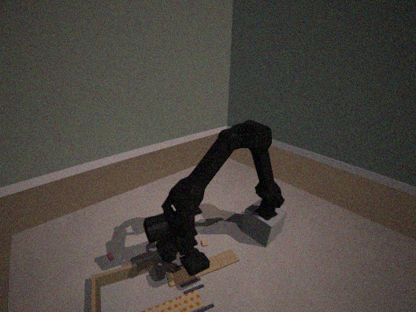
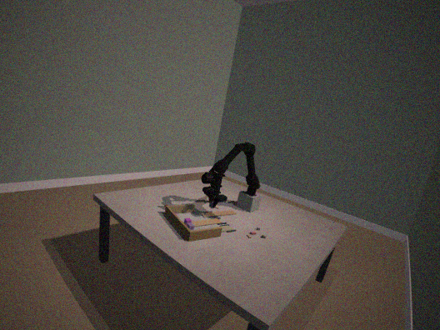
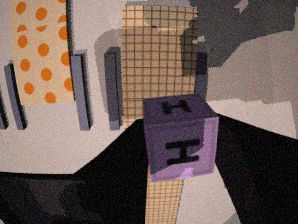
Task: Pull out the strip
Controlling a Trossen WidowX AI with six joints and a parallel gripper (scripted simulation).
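Observation:
The purple cube with a black H is between the fingers of my gripper, which is shut on it. The cube is held above the grid-patterned strip, seemingly clear of it. The strip runs lengthwise beneath the cube, well out past the dark guide rails toward the arm's base, its far end at the top of the wrist view. The dotted strip lies beside it between other rails. In the top view the arm hides the cube.
A wooden frame stands around the strips' far side. Purple objects are inside it. Dark guide rails stick up beside the strips. A small tan piece and a pink piece lie on the table.

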